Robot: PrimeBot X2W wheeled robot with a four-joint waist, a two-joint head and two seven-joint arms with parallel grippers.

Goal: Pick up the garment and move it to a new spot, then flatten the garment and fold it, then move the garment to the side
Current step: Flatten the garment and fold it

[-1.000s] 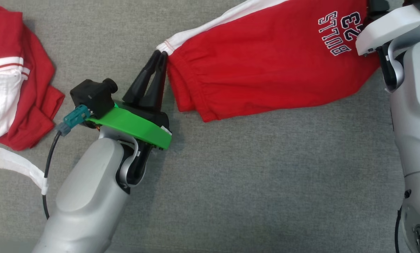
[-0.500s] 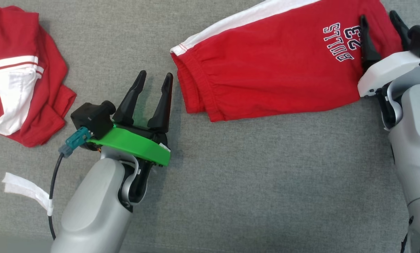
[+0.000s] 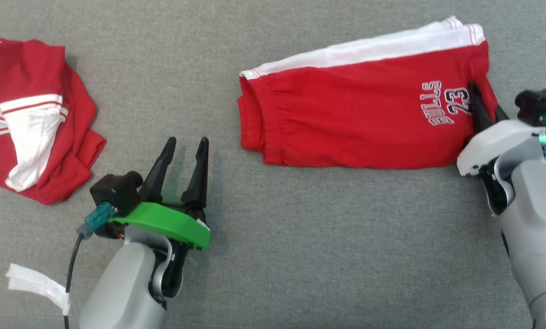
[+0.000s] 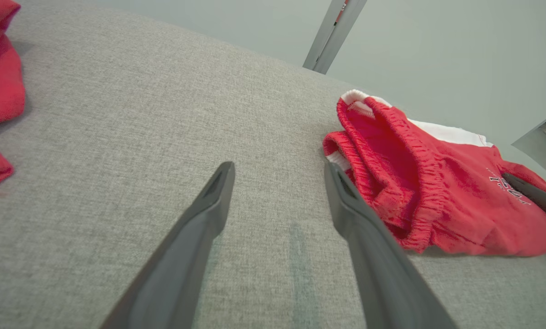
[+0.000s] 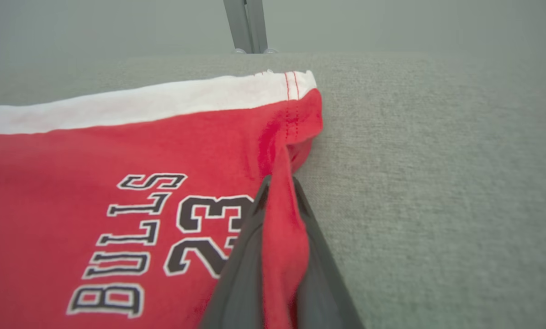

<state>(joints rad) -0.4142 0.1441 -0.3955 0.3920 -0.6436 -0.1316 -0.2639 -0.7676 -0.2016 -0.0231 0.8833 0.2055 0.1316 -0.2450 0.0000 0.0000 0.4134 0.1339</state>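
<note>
on the grey fabric worktop point(image 3: 300, 256), right of centre in the head view: red shorts point(image 3: 355, 119), folded and lying flat. white side band point(image 3: 368, 48) along the far edge, gathered waist end toward the left, "bulls 23" lettering point(image 3: 444, 103) near the right end.

held at that right end, just beside the lettering, by the right gripper point(image 3: 485, 98). closed tight in the right wrist view point(image 5: 279, 183) on a raised fold of red cloth at the hem corner, with the fold standing up between the two dark fingers and the rest of the shorts point(image 5: 117, 183) spread flat.

lower left in the head view: left gripper point(image 3: 187, 141), spread wide and empty, pointing up the view over bare worktop. near the waist end of the shorts but apart from it. same spread in the left wrist view point(image 4: 278, 167), with the bunched waistband point(image 4: 391, 183) off to the right. cannot tell whether the tips touch the worktop.

far left, well apart from the shorts: a second red-and-white garment point(image 3: 39, 123), rumpled. near the bottom left corner, a white strip point(image 3: 30, 283) wrapped on the left arm's black cable.
</note>
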